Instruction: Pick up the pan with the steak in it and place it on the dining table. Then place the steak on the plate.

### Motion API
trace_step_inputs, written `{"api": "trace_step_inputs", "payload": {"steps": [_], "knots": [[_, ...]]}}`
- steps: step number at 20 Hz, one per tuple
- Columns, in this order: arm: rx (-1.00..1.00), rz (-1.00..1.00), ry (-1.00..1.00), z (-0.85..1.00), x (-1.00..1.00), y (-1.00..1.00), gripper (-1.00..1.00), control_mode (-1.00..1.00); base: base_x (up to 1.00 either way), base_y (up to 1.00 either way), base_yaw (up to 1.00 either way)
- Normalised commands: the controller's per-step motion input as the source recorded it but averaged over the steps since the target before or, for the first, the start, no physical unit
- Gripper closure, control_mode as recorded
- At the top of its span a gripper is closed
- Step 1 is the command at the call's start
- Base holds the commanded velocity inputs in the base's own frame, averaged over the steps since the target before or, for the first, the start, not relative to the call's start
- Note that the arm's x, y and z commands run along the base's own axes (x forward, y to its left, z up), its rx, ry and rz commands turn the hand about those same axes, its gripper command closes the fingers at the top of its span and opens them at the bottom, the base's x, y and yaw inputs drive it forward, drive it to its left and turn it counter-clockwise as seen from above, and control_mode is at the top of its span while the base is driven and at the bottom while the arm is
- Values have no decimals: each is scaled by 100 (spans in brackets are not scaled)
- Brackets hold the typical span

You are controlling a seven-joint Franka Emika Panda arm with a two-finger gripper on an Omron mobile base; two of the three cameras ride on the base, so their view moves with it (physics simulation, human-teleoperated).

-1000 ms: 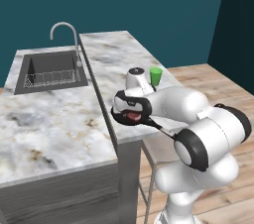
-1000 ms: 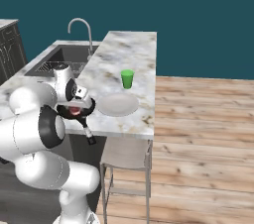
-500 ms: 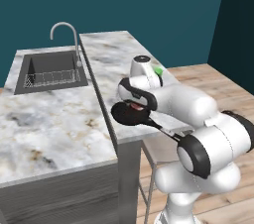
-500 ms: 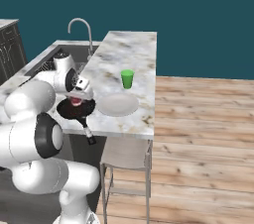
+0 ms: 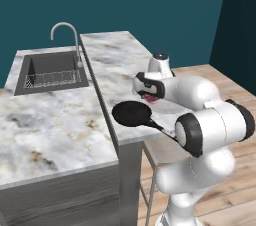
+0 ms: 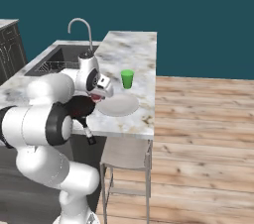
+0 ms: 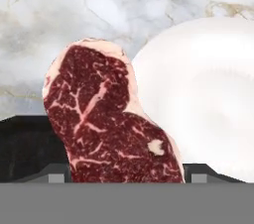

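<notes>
- Left base view: the pan (image 5: 132, 113) sits on the table (image 5: 120, 60), near its edge, handle toward the robot. The gripper (image 5: 151, 99) hangs just above the pan's far side with something red in it (that's the steak (image 5: 151, 100)).
- Right base view: the plate (image 6: 118, 105) lies on the table just beside the pan (image 6: 79, 107); a green cup (image 6: 127, 79) stands beyond the plate.
- Hand view: the steak fills the middle, gripped between the jaws, above the pan rim and overlapping the plate's edge.
</notes>
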Motion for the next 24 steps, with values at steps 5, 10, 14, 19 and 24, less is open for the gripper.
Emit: {"api": "trace_step_inputs", "payload": {"steps": [5,10,14,19,24], "knots": [[1,0,-1,-17,52,-73,100,-100,0,0,0],[0,4,-2,-16,3,-42,100,-100,0,0,0],[-3,0,0,-13,0,0,100,-100,0,0,0],[-3,0,0,-20,24,0,100,-100,0,0,0],[-1,0,-1,-22,24,-11,100,-100,0,0,0]]}}
